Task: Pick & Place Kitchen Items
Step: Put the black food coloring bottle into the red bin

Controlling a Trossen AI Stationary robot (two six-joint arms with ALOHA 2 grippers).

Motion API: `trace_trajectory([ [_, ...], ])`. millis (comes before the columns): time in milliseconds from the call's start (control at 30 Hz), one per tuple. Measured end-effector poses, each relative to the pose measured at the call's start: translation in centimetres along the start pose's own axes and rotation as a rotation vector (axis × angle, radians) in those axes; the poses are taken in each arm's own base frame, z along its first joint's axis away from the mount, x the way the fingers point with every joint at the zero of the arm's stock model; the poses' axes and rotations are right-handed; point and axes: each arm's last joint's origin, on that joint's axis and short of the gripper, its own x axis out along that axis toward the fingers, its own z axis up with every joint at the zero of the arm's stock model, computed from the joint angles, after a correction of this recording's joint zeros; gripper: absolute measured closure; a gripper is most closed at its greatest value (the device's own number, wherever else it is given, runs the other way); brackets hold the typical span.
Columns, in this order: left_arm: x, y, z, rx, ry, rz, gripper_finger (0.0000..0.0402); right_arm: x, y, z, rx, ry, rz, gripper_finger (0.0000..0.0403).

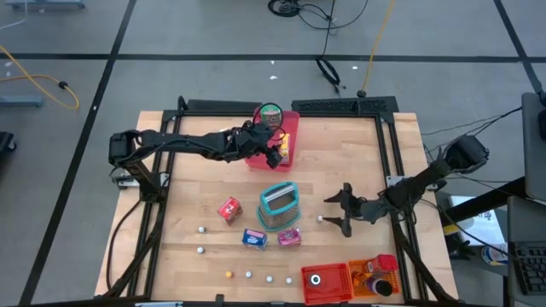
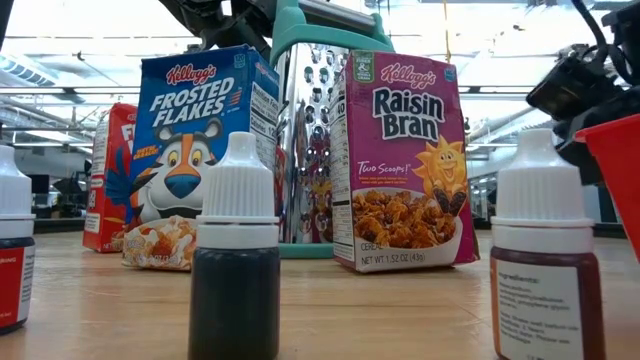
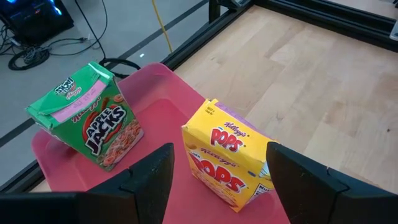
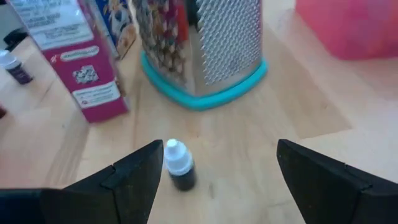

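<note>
My left gripper [image 1: 278, 153] [image 3: 219, 152] hangs open over the pink tray [image 1: 256, 158] [image 3: 161, 118] at the table's far side. Its fingers stand on either side of the yellow Pops box [image 3: 227, 162] [image 1: 287, 140], which stands upright on the tray. I see no touch. A green Apple Jacks box [image 3: 87, 115] [image 1: 270, 113] leans on the tray's far rim. My right gripper [image 1: 339, 211] [image 4: 221, 149] is open and low over the table, right of the grater. A small white-capped dark bottle [image 4: 178, 165] [image 1: 321, 219] stands between its fingers, untouched.
A teal-based metal grater [image 1: 279, 205] [image 4: 205, 50] stands mid-table, with a red box [image 1: 229, 209], the Frosted Flakes box [image 1: 253, 238] [image 2: 200, 150] and the Raisin Bran box [image 1: 289, 237] [image 2: 400, 160] around it. Several small bottles [image 1: 248, 275] stand near the front edge. Red [image 1: 328, 281] and orange [image 1: 375, 277] bins sit front right.
</note>
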Motion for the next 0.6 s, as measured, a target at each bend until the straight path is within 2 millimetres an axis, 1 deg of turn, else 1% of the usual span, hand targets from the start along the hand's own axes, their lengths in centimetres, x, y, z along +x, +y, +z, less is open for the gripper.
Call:
trace_trajectory([
  [67,0.0,0.0,0.0,0.001,0.000,0.000,0.0144,0.4,0.2,0.1,0.009,0.006,-0.004,0.0099],
  [267,0.0,0.0,0.0,0.001,-0.001,0.000,0.0144,1.8,1.4,0.4,-0.057,0.056,0.035,0.0099],
  [400,0.0,0.0,0.0,0.001,-0.001,0.000,0.0144,2.5,1.6,-0.1,-0.081,0.097,0.015,0.0099],
  [500,0.0,0.0,0.0,0.001,-0.001,0.000,0.0144,2.8,1.5,-0.5,-0.064,0.113,0.007,0.0101],
  [600,0.0,0.0,0.0,0.001,-0.002,0.000,0.0144,2.9,1.5,-0.8,-0.036,0.124,0.000,0.0112],
])
